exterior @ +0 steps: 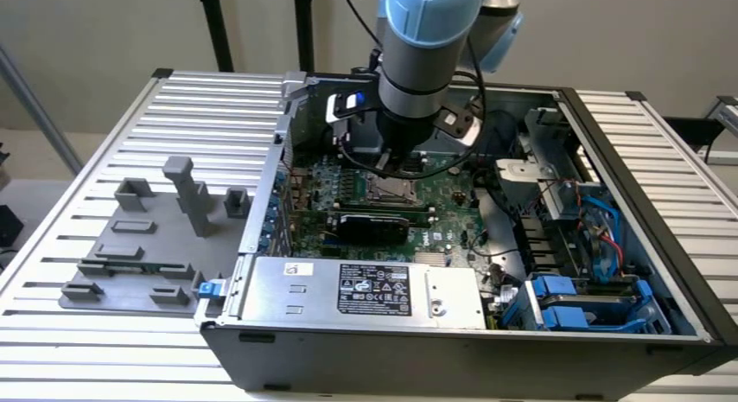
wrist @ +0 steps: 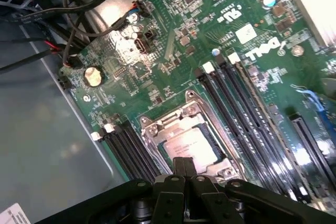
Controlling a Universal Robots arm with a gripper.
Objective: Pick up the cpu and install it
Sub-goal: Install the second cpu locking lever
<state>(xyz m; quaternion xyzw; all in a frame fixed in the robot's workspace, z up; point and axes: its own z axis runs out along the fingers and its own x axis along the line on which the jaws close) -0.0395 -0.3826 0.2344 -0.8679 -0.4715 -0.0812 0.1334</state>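
Motherboard (wrist: pixel 173 56) inside open computer case (exterior: pixel 645 246)

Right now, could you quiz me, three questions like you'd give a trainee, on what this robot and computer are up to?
1. True or false: the chip lies in the socket on the green board.
2. In the exterior view, the grey plastic blocks sit on which side of the open computer case: (a) left, (b) right?
3. Fill in: the gripper hangs directly above the ____, fingers shut.

Key: 1 true; 2 a; 3 chip.
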